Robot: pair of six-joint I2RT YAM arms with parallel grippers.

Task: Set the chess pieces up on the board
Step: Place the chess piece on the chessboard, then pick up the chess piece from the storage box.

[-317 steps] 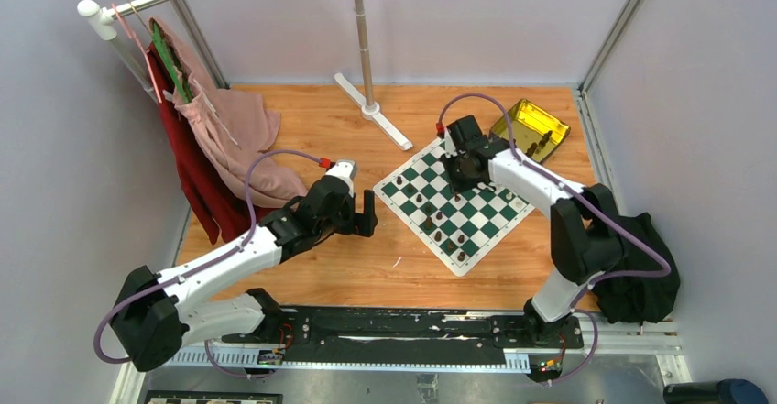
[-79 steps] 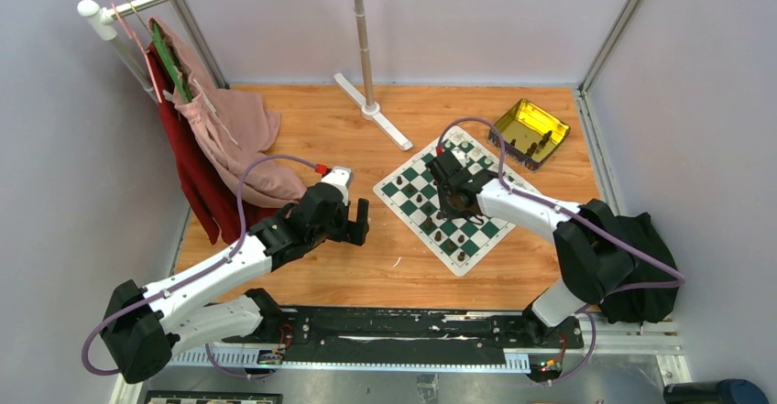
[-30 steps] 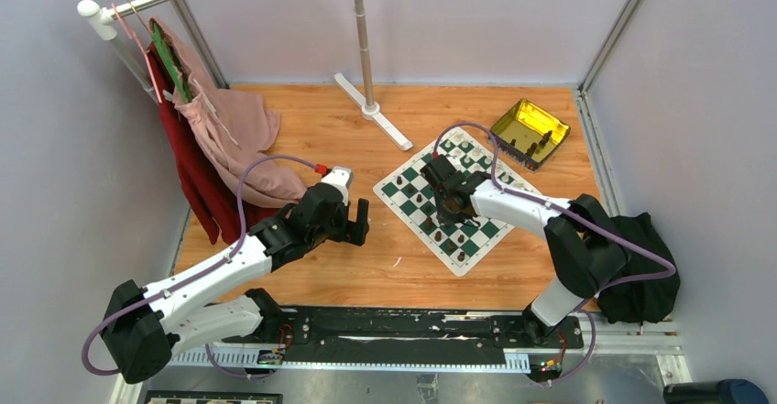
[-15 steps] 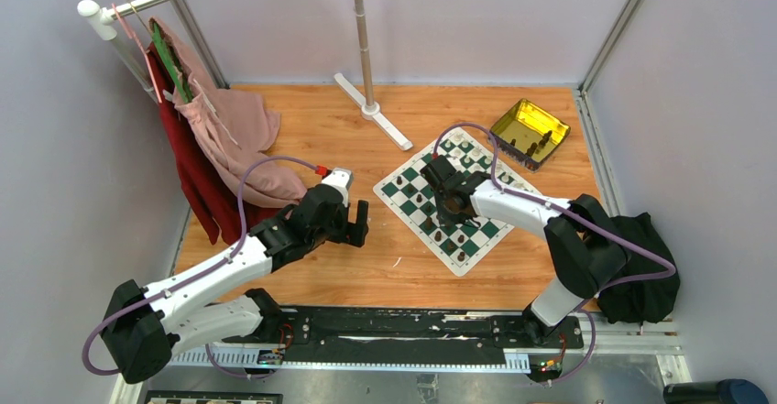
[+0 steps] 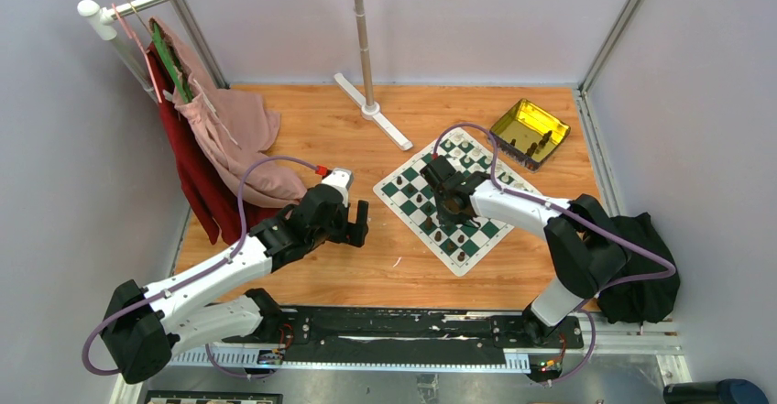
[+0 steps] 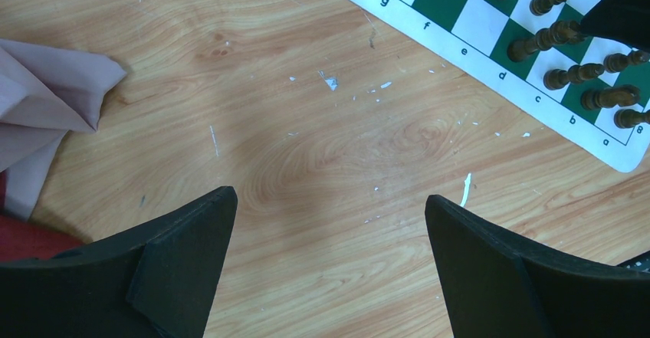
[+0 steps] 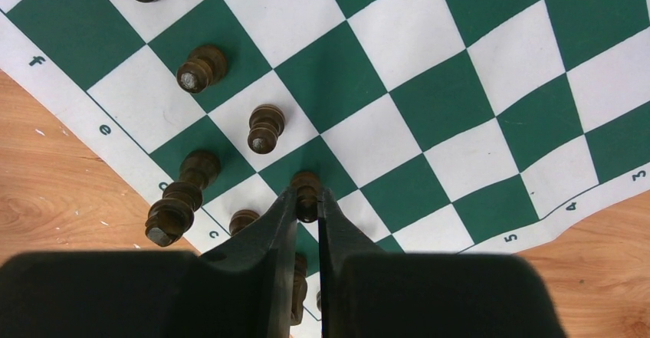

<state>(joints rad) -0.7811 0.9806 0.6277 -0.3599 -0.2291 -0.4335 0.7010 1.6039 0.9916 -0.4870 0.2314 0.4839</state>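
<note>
Right fingers [image 5: 447, 207] sat low over the board [image 5: 410, 173], top view. Left wrist: left fingers [image 6: 184, 238] spread wide above tabletop [image 6: 306, 162]. Right wrist: clamped on a dark pawn [image 7: 306, 188] standing on the board. Should open slightly, lift straight; neighbouring pieces [image 7: 264, 127] stood close.

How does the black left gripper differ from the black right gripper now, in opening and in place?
The left gripper stands wide open and empty; the right gripper is shut on a small dark brown chess piece. The left gripper is over the wooden table, beside the green and white checked board; the right gripper is over the board. Both are black, two-fingered and point down.
</note>
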